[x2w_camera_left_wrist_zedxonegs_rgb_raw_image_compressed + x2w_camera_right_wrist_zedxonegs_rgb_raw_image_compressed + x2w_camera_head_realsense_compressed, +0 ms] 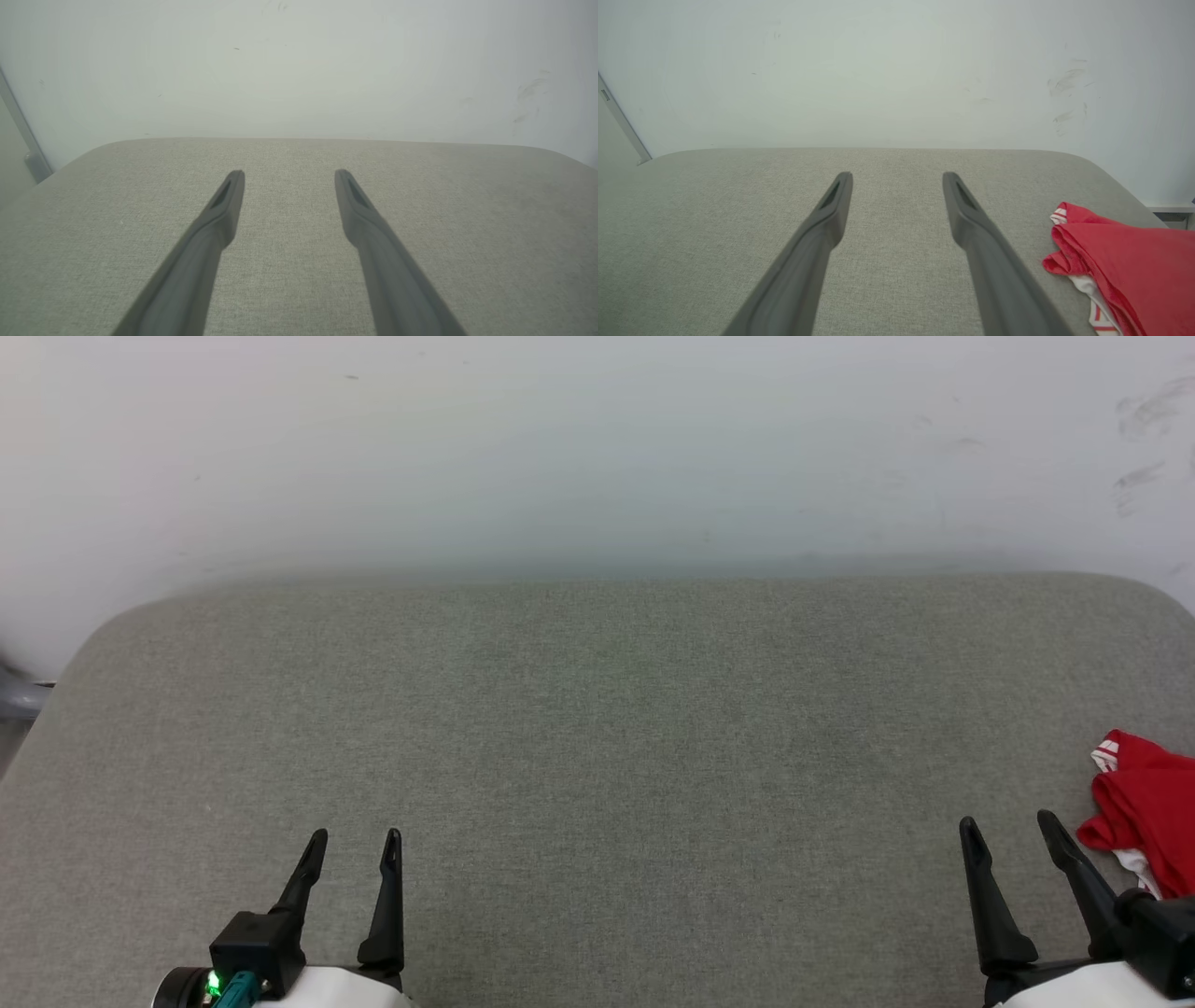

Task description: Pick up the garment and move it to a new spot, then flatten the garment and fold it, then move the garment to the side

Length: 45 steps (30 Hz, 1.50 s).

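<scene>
The garment (1150, 807) is a bunched red shirt with white striped trim, lying at the right edge of the grey padded surface (597, 737) and partly cut off by the head view's right side. In the right wrist view the garment (1125, 261) lies low at the right, just beside the right finger. My right gripper (1008, 823) is open and empty, a short way left of the garment, not touching it. My left gripper (355, 840) is open and empty at the lower left. Both pairs of fingers (231, 196) (840, 196) hover over bare fabric.
A pale wall (597, 448) rises right behind the padded surface, with dark scuff marks (1144, 439) at its upper right. The surface has rounded far corners. A grey metal fitting (19, 695) shows off its left edge.
</scene>
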Available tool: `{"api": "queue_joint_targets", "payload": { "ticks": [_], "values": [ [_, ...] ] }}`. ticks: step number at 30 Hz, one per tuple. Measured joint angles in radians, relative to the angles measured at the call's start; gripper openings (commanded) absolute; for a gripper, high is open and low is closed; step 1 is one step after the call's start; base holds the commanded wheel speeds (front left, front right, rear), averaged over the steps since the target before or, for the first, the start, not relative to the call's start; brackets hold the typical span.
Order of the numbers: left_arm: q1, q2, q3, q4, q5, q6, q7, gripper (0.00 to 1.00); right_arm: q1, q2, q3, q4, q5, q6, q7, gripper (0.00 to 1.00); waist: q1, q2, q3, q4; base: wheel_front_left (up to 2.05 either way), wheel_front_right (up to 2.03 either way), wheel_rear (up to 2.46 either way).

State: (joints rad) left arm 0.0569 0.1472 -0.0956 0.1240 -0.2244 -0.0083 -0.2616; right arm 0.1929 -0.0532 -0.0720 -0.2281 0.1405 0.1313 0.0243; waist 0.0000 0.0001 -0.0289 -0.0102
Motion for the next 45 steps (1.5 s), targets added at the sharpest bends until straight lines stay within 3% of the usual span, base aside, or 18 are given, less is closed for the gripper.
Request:
{"api": "queue_joint_targets", "payload": {
  "ticks": [3,4,6,7,10,16,45],
  "values": [
    [0.000,-0.002,0.002,0.004,-0.001,-0.002,0.000,1.00,0.000,0.000,0.001,0.001,0.001,0.000,-0.005,1.00,0.0000,0.0000,0.002,0.000,0.00,0.00,0.00],
    [0.000,-0.003,0.001,0.007,-0.001,-0.001,0.001,0.00,0.000,0.000,0.001,0.005,0.001,0.000,-0.006,0.00,0.0001,0.0000,0.002,0.000,0.00,0.00,0.00],
    [0.008,-0.007,0.003,0.038,-0.024,-0.001,0.014,0.00,0.002,0.000,0.005,0.035,0.023,0.000,-0.006,0.00,0.0000,0.0000,0.003,0.000,0.00,0.00,0.00],
    [0.006,-0.013,0.014,0.043,-0.100,-0.007,0.037,0.00,0.000,0.000,0.009,0.055,0.112,0.000,-0.006,0.00,0.0000,0.0000,0.004,0.001,0.00,0.00,0.00],
    [0.001,-0.021,0.025,0.046,-0.173,-0.014,0.055,0.00,-0.008,-0.003,0.013,0.082,0.197,0.000,-0.006,0.00,0.0001,0.0000,0.005,0.001,0.00,0.00,0.00],
    [-0.006,-0.027,0.040,0.053,-0.276,-0.022,0.081,0.00,-0.034,-0.008,0.017,0.115,0.313,0.000,-0.006,0.00,0.0000,0.0000,0.006,0.001,0.00,0.00,0.00],
    [-0.063,-0.054,0.102,0.077,-0.687,-0.057,0.189,0.00,-0.132,-0.024,0.023,0.247,0.763,0.000,0.004,0.00,0.0001,0.0000,0.013,0.004,0.00,0.00,0.00]
  ]
}}
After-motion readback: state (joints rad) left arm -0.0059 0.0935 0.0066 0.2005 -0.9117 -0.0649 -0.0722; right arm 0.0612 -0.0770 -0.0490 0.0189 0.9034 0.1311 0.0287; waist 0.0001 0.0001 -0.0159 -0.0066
